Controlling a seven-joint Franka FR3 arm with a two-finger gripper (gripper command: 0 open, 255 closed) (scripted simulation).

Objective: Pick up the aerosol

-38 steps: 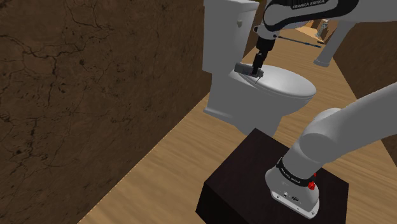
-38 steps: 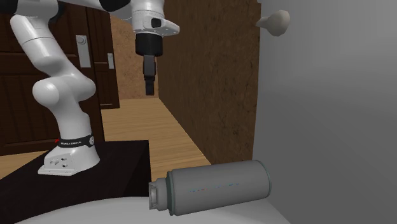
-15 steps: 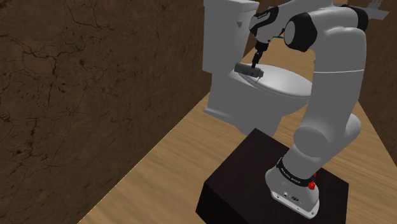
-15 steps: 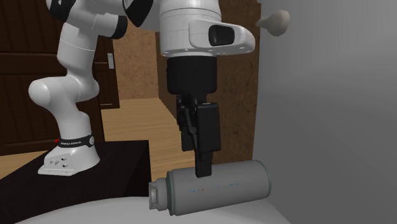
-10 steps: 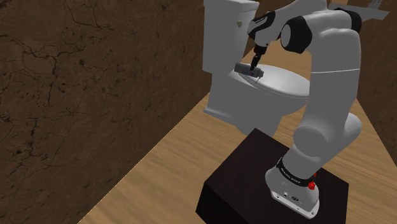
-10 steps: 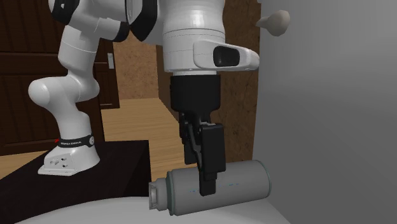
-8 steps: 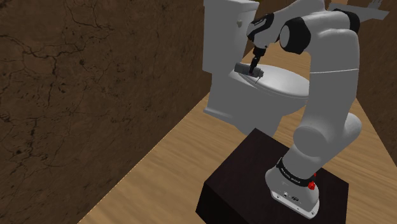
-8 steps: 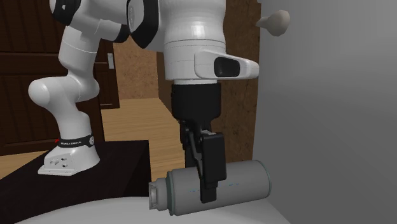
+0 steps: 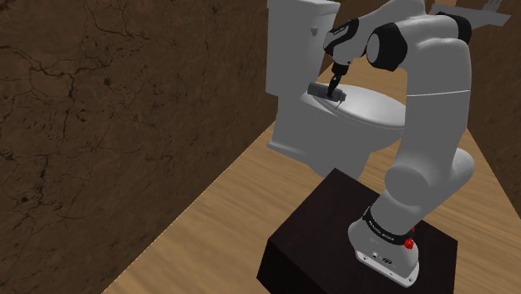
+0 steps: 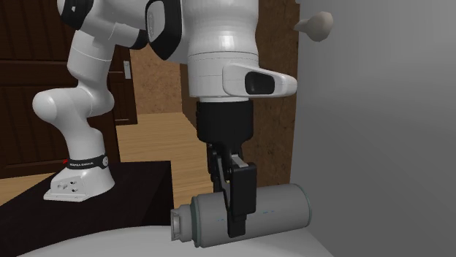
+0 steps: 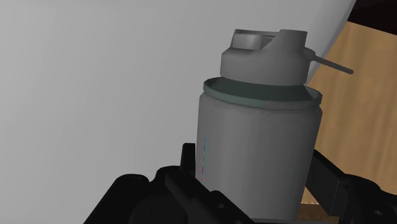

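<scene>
On toilet lid (image 9: 380,108), by the tank (image 9: 292,42) | can (image 10: 281,208) lies flat, long axis 9-to-3 in second exterior view, nozzle at 9 | gripper (image 10: 237,219) hangs from 12, fingers (image 11: 327,181) astride its middle, clasping it

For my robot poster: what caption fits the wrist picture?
Gripper around a grey spray can lying on the white toilet lid.
</scene>
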